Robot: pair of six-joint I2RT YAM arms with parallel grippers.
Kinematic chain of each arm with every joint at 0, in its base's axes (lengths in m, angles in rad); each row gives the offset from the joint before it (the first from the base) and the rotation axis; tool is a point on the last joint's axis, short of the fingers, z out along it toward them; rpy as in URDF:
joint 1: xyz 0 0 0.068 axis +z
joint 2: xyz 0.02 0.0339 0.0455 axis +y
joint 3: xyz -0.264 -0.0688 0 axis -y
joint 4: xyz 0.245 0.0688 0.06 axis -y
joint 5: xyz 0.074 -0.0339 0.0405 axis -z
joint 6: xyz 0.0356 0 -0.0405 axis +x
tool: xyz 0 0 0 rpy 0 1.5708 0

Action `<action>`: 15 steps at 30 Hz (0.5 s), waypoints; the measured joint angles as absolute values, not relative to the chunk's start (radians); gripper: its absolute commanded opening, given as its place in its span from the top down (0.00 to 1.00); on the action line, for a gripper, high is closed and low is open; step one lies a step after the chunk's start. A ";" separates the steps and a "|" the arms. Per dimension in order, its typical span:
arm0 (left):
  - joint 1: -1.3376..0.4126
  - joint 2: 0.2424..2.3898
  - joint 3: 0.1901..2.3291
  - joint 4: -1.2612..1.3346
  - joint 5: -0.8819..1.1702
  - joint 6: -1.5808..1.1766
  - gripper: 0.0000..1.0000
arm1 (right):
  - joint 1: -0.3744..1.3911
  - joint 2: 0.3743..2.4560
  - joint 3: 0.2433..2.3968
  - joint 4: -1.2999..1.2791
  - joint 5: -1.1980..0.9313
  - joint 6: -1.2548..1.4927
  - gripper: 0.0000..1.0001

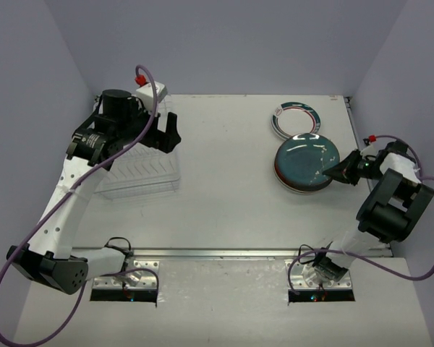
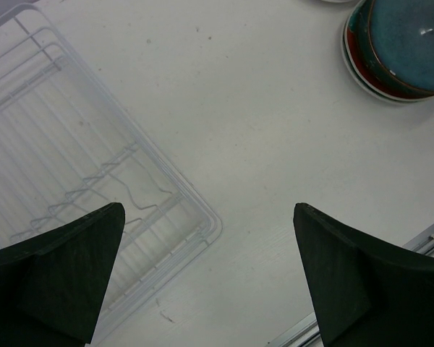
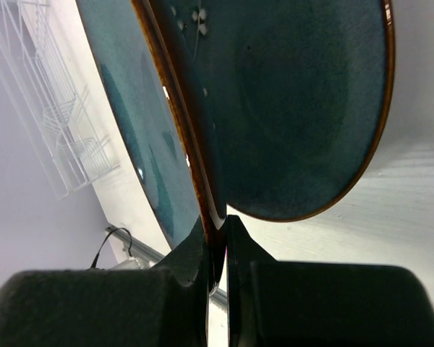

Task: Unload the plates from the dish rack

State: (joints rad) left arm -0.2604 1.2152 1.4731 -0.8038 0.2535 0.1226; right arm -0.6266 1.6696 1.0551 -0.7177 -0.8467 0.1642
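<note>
teal plate (image 1: 307,159): white blossom sprig, brown edge | far plate (image 1: 289,118): white, green-patterned rim | dish rack (image 1: 141,173): white wire

Glossy glazed teal plate (image 3: 304,116); thin white-wire dish rack (image 1: 141,175)

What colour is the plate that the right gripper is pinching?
The plate is teal-blue with a brown edge, clearest in the right wrist view.

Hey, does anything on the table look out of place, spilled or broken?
Nothing spilled or broken. Only the teal plate looks unsettled, its rim pinched in the right end effector over the red-rimmed plate.
</note>
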 measured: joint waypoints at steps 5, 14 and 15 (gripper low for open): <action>-0.260 1.209 1.460 -0.804 0.254 0.122 0.00 | -0.627 1.716 1.077 -0.715 -0.834 0.164 1.00; -0.260 1.209 1.456 -0.804 0.254 0.123 0.00 | -0.627 1.773 1.099 -0.715 -0.829 0.162 1.00; -0.260 1.209 1.456 -0.804 0.254 0.123 0.00 | -0.627 1.782 1.102 -0.715 -0.829 0.162 1.00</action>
State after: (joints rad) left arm -0.2604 1.2087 1.4561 -0.8038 0.2541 0.1226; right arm -0.6270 1.7818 1.1020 -0.7148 -0.8291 0.1616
